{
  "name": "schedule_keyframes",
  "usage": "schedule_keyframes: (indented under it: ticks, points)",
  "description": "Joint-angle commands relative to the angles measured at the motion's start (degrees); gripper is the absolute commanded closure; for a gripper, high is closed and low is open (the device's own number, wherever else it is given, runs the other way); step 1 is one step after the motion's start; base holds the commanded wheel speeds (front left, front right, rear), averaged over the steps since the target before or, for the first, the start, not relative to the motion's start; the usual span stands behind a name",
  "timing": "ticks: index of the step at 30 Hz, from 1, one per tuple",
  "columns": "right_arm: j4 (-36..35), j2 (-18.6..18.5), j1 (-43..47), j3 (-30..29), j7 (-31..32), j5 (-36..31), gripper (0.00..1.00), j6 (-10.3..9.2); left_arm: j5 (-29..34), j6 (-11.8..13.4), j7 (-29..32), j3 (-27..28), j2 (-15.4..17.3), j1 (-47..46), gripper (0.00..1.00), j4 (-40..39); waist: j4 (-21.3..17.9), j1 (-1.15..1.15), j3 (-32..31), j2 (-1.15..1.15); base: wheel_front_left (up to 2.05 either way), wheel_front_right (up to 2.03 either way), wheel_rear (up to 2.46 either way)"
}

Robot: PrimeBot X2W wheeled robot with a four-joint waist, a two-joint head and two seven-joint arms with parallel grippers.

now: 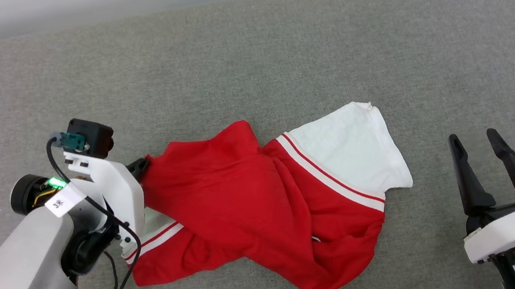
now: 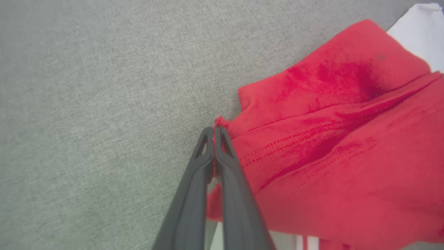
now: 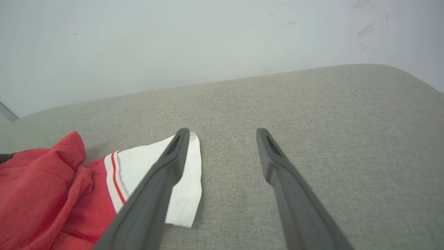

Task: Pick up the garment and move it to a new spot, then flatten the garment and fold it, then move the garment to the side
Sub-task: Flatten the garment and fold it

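Left forearm [image 1: 13, 277]: pale grey, near left, wrist bent in toward the right. Left gripper [image 2: 213, 131]: fingers pressed together on a red hem corner of the garment [image 1: 264, 197]. Garment: crumpled heap at the centre of the grey cushion [image 1: 276, 54], white sleeve [image 1: 351, 147] spread to the right. Right gripper [image 1: 474, 137]: near right, fingers spread wide, nothing between them, apart from the cloth. Step, as judged: first pick-up, grip taken. Next move likely calls for a lift that clears the trailing cloth.
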Motion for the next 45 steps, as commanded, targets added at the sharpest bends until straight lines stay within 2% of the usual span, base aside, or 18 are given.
schedule_keyframes:
  ticks: [1, 6, 12, 18, 22, 25, 30, 33, 39, 40, 41, 42, 45]
  points:
    - [0.14, 0.06, 0.26, -0.3, 0.21, -0.07, 0.0, -0.04, -0.11, 0.36, -0.87, 0.33, -0.25, -0.31, 1.0, -0.83, 0.49, -0.01, -1.04, 0.0, 0.0, 0.0, 0.0]
    - [0.3, 0.06, 1.42, -1.3, 0.48, -0.12, 0.0, -0.04, 2.14, 1.3, -3.39, 0.31, 0.77, -0.07, 1.0, -6.52, 1.55, -0.01, -3.39, 0.0, 0.0, 0.0, 0.0]
    - [0.13, 0.06, 2.7, -2.64, 1.08, -0.46, 0.0, -0.04, 5.0, 3.55, -3.73, -1.78, 2.05, 3.51, 1.0, -18.74, 3.09, -0.01, -6.08, 0.0, 0.0, 0.0, 0.0]
    - [-0.07, 0.06, 4.24, -3.69, 1.51, -0.51, 0.0, -0.04, 5.03, 6.47, -1.83, -6.15, 3.15, 11.73, 1.0, -30.08, 5.09, -0.01, -8.42, 0.0, 0.0, 0.0, 0.0]
    - [0.12, 0.05, 5.22, -3.83, 1.91, -0.56, 0.0, -0.04, 3.46, 8.64, 0.28, -9.59, 4.66, 18.96, 1.0, -33.8, 6.52, -0.01, -9.31, 0.0, 0.0, 0.0, 0.0]
    - [0.55, 0.06, 5.59, -3.81, 2.33, -0.69, 0.0, -0.04, 1.4, 10.21, 1.5, -11.9, 5.49, 24.59, 1.0, -33.66, 7.44, -0.01, -10.06, 0.0, 0.0, 0.0, 0.0]
    - [0.76, 0.05, 5.55, -3.59, 2.59, -0.67, 0.0, -0.04, -3.55, 11.38, 0.06, -13.04, 4.52, 31.81, 1.0, -29.59, 8.69, -0.01, -10.38, 0.0, 0.0, 0.0, 0.0]
    - [0.76, 0.04, 5.34, -3.52, 2.8, -0.73, 0.0, -0.04, -6.28, 10.26, -1.23, -13.19, 2.51, 34.22, 1.0, -25.63, 9.06, -0.01, -10.4, 0.0, 0.0, 0.0, 0.0]
    - [0.1, 0.05, 5.7, -3.41, 3.14, -1.01, 0.0, -0.03, -7.53, 8.05, -3.14, -14.18, -1.53, 34.85, 1.0, -17.7, 8.93, -0.01, -10.64, 0.0, 0.0, 0.0, 0.0]
    - [-0.11, 0.05, 5.87, -3.5, 3.24, -1.03, 0.0, -0.04, -7.6, 7.71, -3.49, -14.23, -2.09, 34.61, 0.67, -16.76, 8.88, -0.01, -10.69, 0.0, 0.0, 0.0, 0.0]
    - [-0.31, 0.05, 5.97, -3.55, 3.32, -1.04, 0.0, -0.04, -7.19, 7.38, -4.18, -14.18, -2.54, 34.13, 0.05, -15.84, 8.81, -0.01, -10.74, 0.0, 0.0, 0.0, 0.0]
    - [-0.54, 0.06, 6.02, -3.63, 3.39, -1.11, 0.0, -0.04, -6.76, 7.18, -5.33, -13.77, -3.1, 33.45, 0.0, -15.41, 8.76, -0.01, -10.83, 0.0, 0.0, 0.0, 0.0]
    - [-1.29, 0.05, 6.25, -3.92, 3.63, -1.23, 0.0, -0.04, -5.11, 7.03, -8.86, -12.46, -3.98, 32.09, 0.0, -14.32, 8.66, -0.01, -11.36, 0.0, 0.0, 0.0, 0.0]
